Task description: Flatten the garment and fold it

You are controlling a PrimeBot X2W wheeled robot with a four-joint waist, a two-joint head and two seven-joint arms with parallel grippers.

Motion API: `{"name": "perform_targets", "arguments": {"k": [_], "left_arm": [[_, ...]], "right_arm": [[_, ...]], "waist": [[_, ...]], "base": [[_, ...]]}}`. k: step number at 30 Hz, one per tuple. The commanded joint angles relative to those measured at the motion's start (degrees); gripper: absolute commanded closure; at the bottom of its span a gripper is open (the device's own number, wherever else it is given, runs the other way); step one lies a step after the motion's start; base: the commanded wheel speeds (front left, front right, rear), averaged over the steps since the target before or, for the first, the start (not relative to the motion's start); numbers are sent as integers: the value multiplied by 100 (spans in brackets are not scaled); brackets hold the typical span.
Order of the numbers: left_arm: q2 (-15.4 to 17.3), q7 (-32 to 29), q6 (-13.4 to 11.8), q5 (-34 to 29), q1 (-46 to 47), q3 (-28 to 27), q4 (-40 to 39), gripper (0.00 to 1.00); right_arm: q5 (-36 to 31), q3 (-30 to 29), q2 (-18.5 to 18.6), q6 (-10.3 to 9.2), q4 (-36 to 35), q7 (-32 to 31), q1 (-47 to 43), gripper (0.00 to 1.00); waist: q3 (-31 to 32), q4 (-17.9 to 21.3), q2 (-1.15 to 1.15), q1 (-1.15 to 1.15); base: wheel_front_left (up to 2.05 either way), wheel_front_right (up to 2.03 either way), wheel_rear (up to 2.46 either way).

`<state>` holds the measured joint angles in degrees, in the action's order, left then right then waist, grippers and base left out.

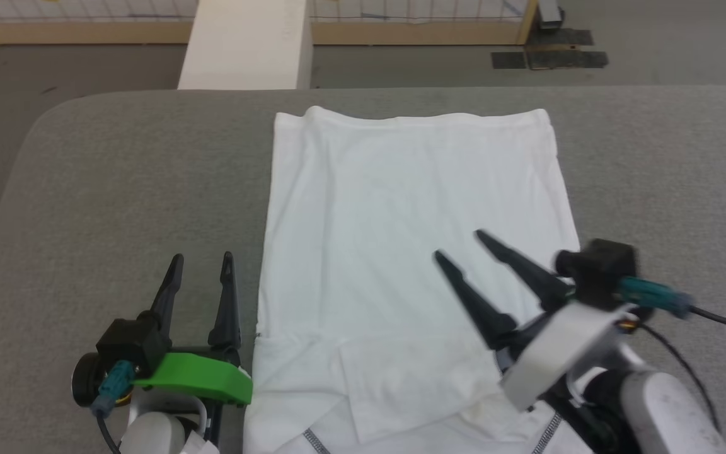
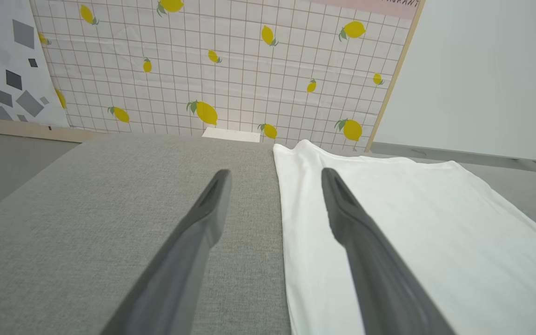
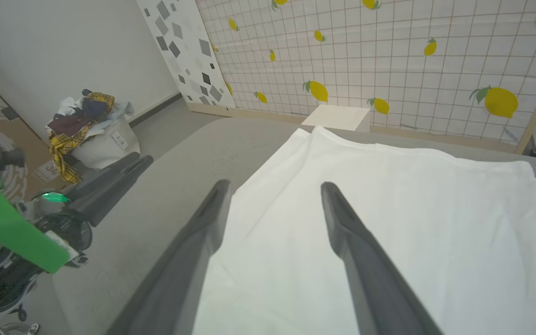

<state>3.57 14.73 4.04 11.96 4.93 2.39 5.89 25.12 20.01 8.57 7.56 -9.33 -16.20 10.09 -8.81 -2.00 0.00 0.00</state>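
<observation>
The garment (image 1: pixel 401 208) lies flat on the grey table (image 1: pixel 117 189), filling the centre of the frame, with a folded-over layer near the bottom edge. At lower left the left claw (image 1: pixel 202 255) stands wide open and empty, just beside the garment's edge. At lower right the right claw (image 1: pixel 459 243) has its 2 fingers spread over the cloth, holding nothing.

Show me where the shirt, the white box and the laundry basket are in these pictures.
shirt (image 1: pixel 413 208): head view, the middle of its flat body.
white box (image 1: pixel 246 44): head view, its top face.
laundry basket (image 3: pixel 96 151): right wrist view, its white side wall.
</observation>
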Motion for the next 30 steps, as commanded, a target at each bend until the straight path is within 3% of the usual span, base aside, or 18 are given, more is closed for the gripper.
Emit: {"name": "perform_targets", "arguments": {"k": [1, 7, 13, 17, 23, 30], "left_arm": [[65, 27, 25, -43, 60, -26, 26, 0], [385, -165, 136, -81, 469, 41, 153, 0], [874, -965, 272, -95, 1667, 313, 339, 0], [1282, -1702, 322, 117, 2691, 433, 736, 0], [2179, -3038, 342, 615, 4067, 523, 1426, 0], [2526, -4286, 308, 948, 4923, 454, 1765, 0]], "right_arm": [[-91, -201, 10, -8, -127, 190, -158, 0], [-446, -1031, -19, -8, -449, 845, -475, 0], [-695, -1581, -111, -8, -342, 1183, -563, 0], [-678, -1607, -173, -8, -279, 1247, -487, 0], [-532, -1307, -227, -8, -152, 1412, -77, 0], [-405, -1166, -259, -8, 70, 1690, 182, 0]], "waist": [[24, 240, 0, 0], [-146, 662, 0, 0], [-603, 954, 0, 0], [-995, 1175, 0, 0], [-1644, 1706, 0, 0], [-2138, 2048, 0, 0]], "base": [[0, 0, 0], [0, 0, 0], [0, 0, 0], [0, 0, 0], [0, 0, 0], [0, 0, 0]]}}
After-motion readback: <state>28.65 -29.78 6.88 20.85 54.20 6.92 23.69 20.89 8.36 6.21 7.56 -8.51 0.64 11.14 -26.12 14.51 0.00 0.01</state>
